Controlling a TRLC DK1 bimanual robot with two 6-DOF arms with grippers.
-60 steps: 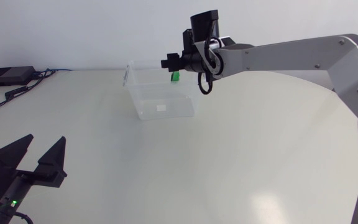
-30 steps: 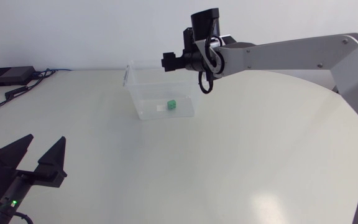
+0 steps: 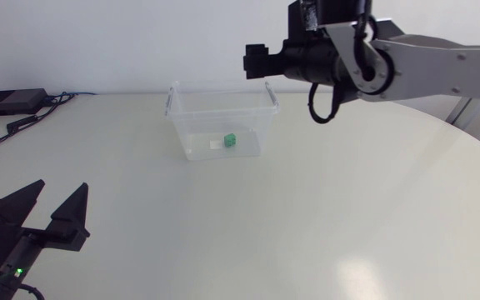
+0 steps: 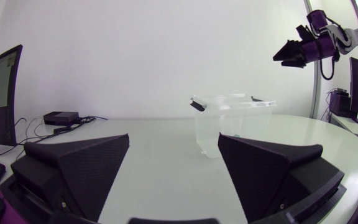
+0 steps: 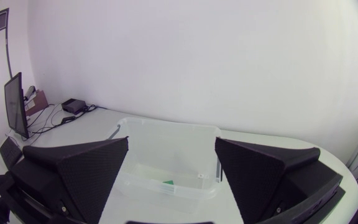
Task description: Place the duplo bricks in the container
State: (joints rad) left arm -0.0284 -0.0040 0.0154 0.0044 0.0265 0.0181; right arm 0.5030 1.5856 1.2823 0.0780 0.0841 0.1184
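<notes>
The left gripper (image 3: pixel 62 187) sits well apart from the clear container (image 3: pixel 192 142), near the table's front edge, its fingers spread and empty. A green brick (image 3: pixel 232 140) lies on the container's floor. The right gripper (image 3: pixel 250 63) hangs above the container's far right corner, fingers wide apart, holding nothing.

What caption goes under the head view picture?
Green brick lies in the clear container; right gripper hangs open above it.
</notes>
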